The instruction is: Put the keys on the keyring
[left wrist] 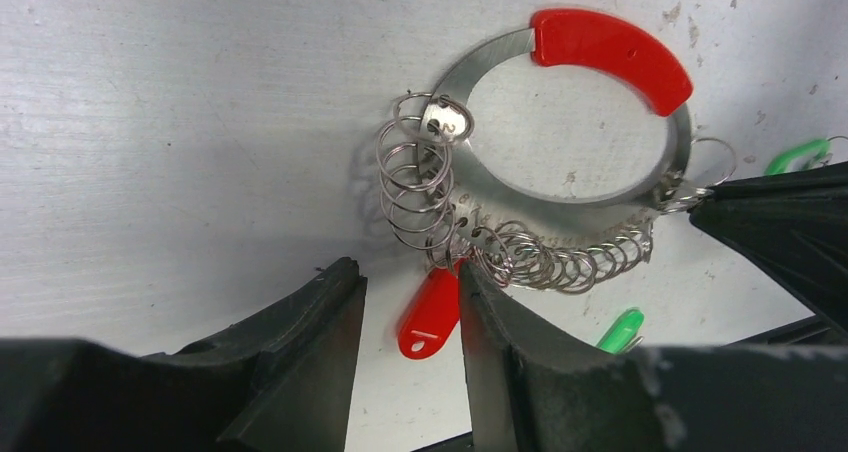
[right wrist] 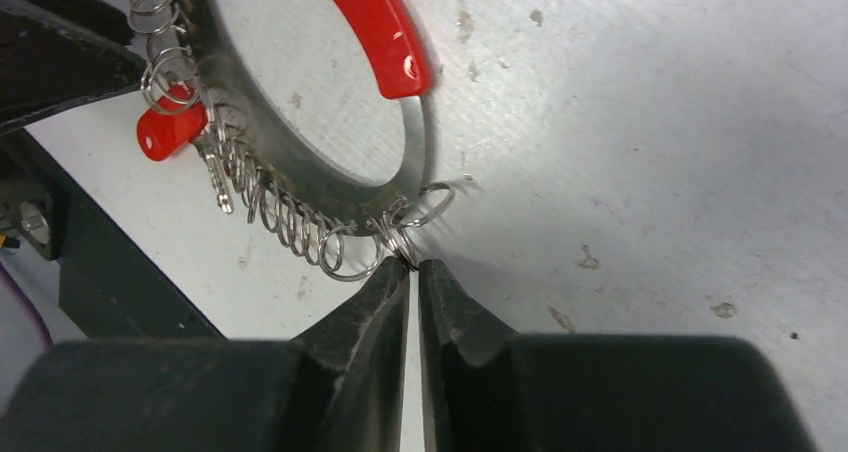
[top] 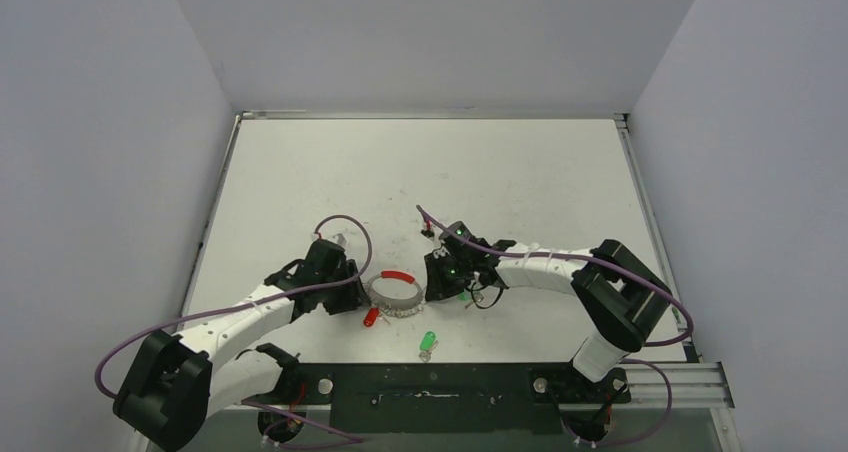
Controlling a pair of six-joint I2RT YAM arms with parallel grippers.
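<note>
The keyring [top: 393, 290] lies flat on the table between my two grippers, its red sleeve [left wrist: 610, 52] on the far arc and wire rings coiled along the near arc. A red tag [left wrist: 430, 312] lies loose by those coils. My left gripper [left wrist: 405, 277] is open around the tag, one finger [left wrist: 490, 312] touching the coils. My right gripper [right wrist: 413, 265] is shut on a small wire ring at the keyring's edge [right wrist: 420, 142]. One green key [top: 428, 342] lies loose near the table front. Another green key [top: 464, 295] sits under the right gripper [top: 440, 277].
The black base plate [top: 430, 392] runs along the near edge in front of the keyring. Grey walls enclose the white table [top: 430, 172] on three sides. Purple cables [top: 345, 222] loop over both arms. A small dark cable plug is fixed to the right wrist.
</note>
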